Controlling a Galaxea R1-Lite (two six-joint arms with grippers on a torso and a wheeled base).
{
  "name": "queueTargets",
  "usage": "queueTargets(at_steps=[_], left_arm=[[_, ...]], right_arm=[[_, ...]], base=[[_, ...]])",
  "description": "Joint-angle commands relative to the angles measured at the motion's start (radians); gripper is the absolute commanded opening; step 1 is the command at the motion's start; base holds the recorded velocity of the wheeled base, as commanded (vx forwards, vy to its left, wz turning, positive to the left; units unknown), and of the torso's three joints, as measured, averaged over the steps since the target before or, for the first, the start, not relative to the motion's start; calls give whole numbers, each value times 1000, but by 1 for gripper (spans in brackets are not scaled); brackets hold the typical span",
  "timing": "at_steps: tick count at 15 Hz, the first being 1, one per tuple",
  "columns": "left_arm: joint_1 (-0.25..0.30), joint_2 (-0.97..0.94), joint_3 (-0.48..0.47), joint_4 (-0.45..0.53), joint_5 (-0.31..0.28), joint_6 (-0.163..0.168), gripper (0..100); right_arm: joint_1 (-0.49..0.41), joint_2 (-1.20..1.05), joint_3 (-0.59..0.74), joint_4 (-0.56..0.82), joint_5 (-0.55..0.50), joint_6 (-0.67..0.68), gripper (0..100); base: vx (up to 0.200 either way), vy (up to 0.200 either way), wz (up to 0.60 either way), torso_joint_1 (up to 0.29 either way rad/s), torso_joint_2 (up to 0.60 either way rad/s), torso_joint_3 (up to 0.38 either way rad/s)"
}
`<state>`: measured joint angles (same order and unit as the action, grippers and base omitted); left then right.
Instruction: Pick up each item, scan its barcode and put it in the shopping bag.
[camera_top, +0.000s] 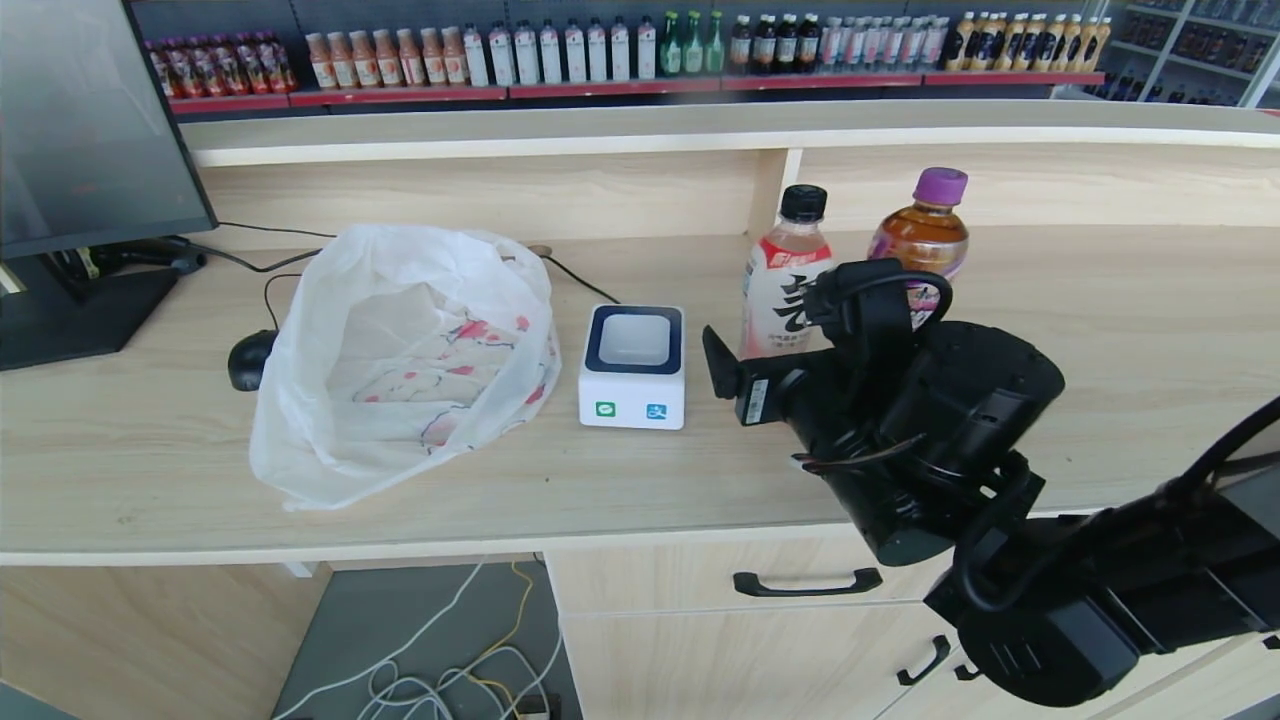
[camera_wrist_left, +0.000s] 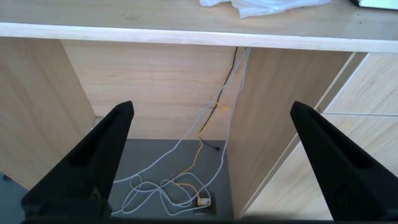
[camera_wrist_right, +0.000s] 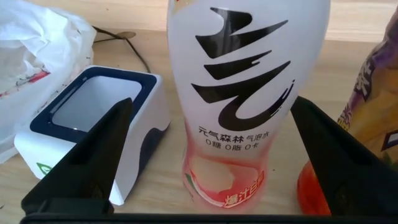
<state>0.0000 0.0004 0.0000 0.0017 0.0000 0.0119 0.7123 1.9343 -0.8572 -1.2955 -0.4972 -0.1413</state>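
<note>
Pink bottle (camera_wrist_right: 249, 124) stands between the spread fingers (camera_wrist_right: 93, 155) of the right hand (camera_wrist_right: 208, 106), unclamped; tea bottle (camera_top: 925, 235) waits too, so nothing's bagged, I reckon.

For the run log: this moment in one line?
right gripper: open around pink-label bottle | left gripper: open, below counter | purple-cap bottle: on counter | shopping bag: open

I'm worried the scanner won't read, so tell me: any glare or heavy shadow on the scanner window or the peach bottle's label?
Head view: the scanner window is evenly pale, no hot spot, and the counter carries only soft shadows. Right wrist view: the peach bottle has an evenly lit label, without glare. Left wrist view: the recess under the counter is dimmer.
</note>
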Motion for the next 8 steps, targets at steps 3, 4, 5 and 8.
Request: queueTargets(at_steps=[3,4,5,8], left_arm=[[0,1,0,0,0,0,100],[0,0,0,0,0,0,100],[0,0,0,0,0,0,100],[0,0,0,0,0,0,100]], right_arm=[[-22,20,-11,-2,2,-8,100],[-24,28,-14,-11,2,-11,100],[-27,40,-23,-21,2,-17,100],[-40,57,-57,-21,23,-17,100]], base=[[0,0,0,0,0,0],[0,0,0,0,0,0],[0,0,0,0,0,0],[0,0,0,0,0,0]])
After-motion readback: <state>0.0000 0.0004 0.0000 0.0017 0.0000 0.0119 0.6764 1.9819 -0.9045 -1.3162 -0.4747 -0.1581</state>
